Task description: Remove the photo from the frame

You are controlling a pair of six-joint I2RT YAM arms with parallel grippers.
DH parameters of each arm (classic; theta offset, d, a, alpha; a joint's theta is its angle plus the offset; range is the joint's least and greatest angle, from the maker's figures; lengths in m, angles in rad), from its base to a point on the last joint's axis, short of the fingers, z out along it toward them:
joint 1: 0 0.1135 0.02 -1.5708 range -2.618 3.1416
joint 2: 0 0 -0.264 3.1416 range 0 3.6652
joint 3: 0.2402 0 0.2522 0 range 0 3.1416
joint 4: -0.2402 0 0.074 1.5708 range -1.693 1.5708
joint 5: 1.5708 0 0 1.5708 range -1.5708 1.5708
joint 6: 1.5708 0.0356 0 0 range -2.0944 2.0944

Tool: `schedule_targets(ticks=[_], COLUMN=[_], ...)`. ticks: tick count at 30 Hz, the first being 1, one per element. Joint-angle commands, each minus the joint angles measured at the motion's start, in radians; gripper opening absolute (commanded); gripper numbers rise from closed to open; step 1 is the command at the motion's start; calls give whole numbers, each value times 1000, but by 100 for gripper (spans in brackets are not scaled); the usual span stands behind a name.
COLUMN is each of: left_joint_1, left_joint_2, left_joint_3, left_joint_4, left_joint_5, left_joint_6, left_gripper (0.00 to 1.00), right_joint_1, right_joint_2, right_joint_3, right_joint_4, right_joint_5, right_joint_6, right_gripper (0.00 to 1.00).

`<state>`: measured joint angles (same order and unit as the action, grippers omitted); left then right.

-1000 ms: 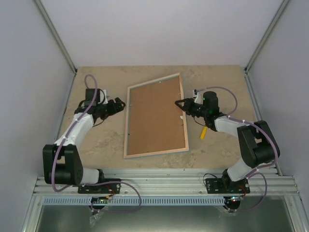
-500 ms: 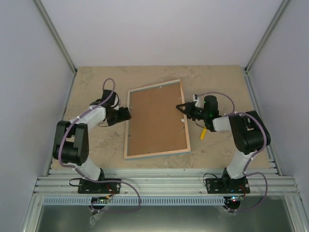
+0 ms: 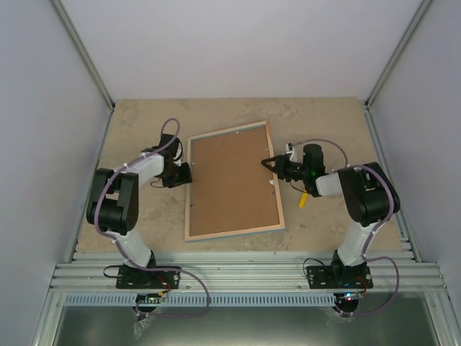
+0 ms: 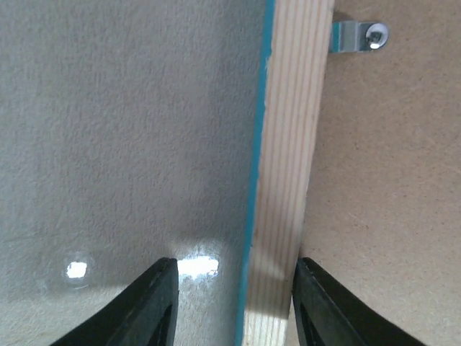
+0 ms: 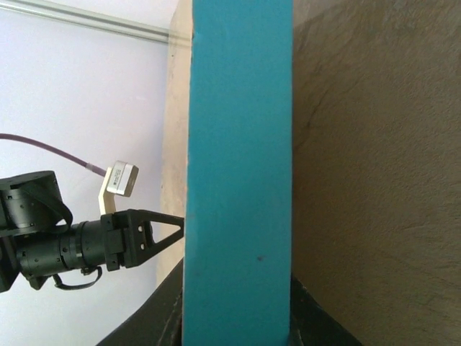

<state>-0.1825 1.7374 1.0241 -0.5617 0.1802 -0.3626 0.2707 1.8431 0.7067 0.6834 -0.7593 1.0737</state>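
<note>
Two grippers attend the thin turquoise-blue rectangular picture frame (image 3: 189, 205), which lies face down on the beige speckled table (image 3: 324, 122) with its brown fibreboard back panel (image 3: 232, 180) uppermost. At the right rail, the right gripper (image 3: 269, 163) is clamped on the frame, the turquoise edge filling the space between its fingers in the wrist view. At the left rail, the left gripper (image 3: 186, 174) stands astride with jaws apart: one black fingertip (image 4: 155, 303) over the table, clear of the turquoise edge, the other at the seam of rail and panel. The paper photo is not visible and presumably lies beneath the panel. A small metal retaining clip (image 4: 356, 36), screwed to the brown panel, reaches to the pale wood rail. Step in hand, as judged: bracing the frame from both sides before the panel is freed. Done well, the left jaws would close squarely on the rail alone, short of the clip and without pinching the panel, so that the frame cannot slide
</note>
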Motion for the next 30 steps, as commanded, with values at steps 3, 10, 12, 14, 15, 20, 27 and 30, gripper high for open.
schedule_targets(ticks=[3,10,12,14,15,20,27,30], left_joint_1=[0,-2,-2,-2,-2,-2,-2,-2], left_joint_2=[32,54,57,57,57,56,52,48], left_joint_3=[34,49,58,63,64,67,68,67], left_joint_4=[-34,-49,-56,-59,-60,-69,-74,-74], left_joint_5=[1,-6,-18,-24,-29,-56,-84,-90], left_joint_6=[26,42,45,49,50,48,45,44], left_gripper=[41,21,16,14,13,11,10,10], right_joint_1=[4,4,4,4,4,5,5,5], right_joint_2=[17,12,4,-2,-6,-15,-54,-69], right_joint_3=[31,54,61,69,70,87,108,113], right_joint_4=[-4,-68,-99,-132,-145,-218,-359,-410], right_joint_5=[-29,-21,-18,-13,-10,5,86,117], right_joint_6=[-154,-197,-216,-234,-243,-295,-396,-434], right_gripper=[21,34,39,43,44,49,58,59])
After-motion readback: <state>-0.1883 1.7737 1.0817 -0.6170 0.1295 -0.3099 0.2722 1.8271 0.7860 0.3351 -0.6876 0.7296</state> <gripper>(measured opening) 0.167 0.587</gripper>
